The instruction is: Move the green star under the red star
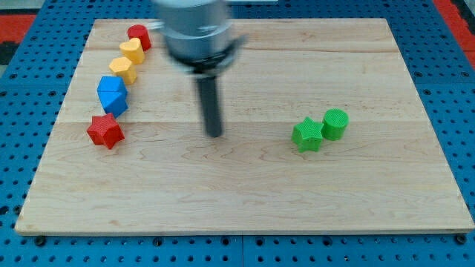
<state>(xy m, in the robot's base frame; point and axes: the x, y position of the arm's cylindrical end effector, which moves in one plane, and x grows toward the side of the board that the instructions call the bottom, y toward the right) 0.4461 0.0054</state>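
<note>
Resting on bare board, my tip (pixel 214 133) touches no block, between the red star (pixel 105 131) at the view's left and the green star (pixel 306 135), which touches a green cylinder (pixel 335 124) at right.

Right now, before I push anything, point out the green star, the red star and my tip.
green star (pixel 306 135), camera view, middle of its top face
red star (pixel 105 130), camera view, middle of its top face
my tip (pixel 214 134), camera view, the rod's lower end
</note>
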